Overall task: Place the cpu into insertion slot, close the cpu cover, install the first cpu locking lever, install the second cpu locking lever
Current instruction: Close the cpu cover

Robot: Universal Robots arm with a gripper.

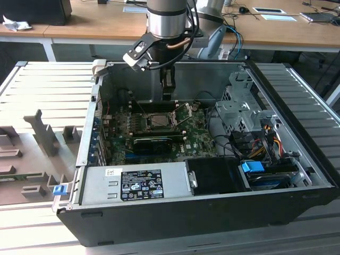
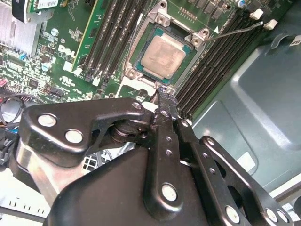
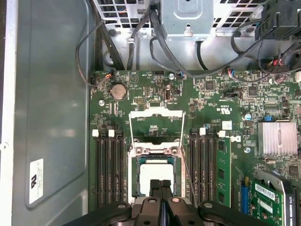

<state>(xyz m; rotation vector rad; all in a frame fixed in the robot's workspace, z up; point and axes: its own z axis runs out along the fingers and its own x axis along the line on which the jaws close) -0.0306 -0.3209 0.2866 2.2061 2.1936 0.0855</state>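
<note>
The cpu point(image 2: 163, 56), a flat square chip with a pale silver top, lies in the insertion slot point(image 2: 137, 70) on the green board; the first wrist view also has the cpu point(image 3: 155, 172) in the insertion slot point(image 3: 133, 176). The cpu cover point(image 3: 155, 113) is swung open and stands raised at an angle beside the socket. A thin locking lever point(image 2: 235, 30) sticks out, unlatched. My gripper point(image 3: 161, 184) hangs just above the socket's edge, shut with nothing between its fingers. In the exterior view the gripper point(image 1: 167, 90) is over the socket point(image 1: 159, 120).
Memory slots point(image 3: 109, 169) flank the socket on both sides. A heatsink point(image 3: 279, 138), a green card point(image 3: 273, 197) and cable bundles point(image 3: 164, 42) lie around it. The grey case wall point(image 3: 51, 117) stands close by. The power supply point(image 1: 135, 183) and drive cage point(image 1: 239, 106) fill the case's other sides.
</note>
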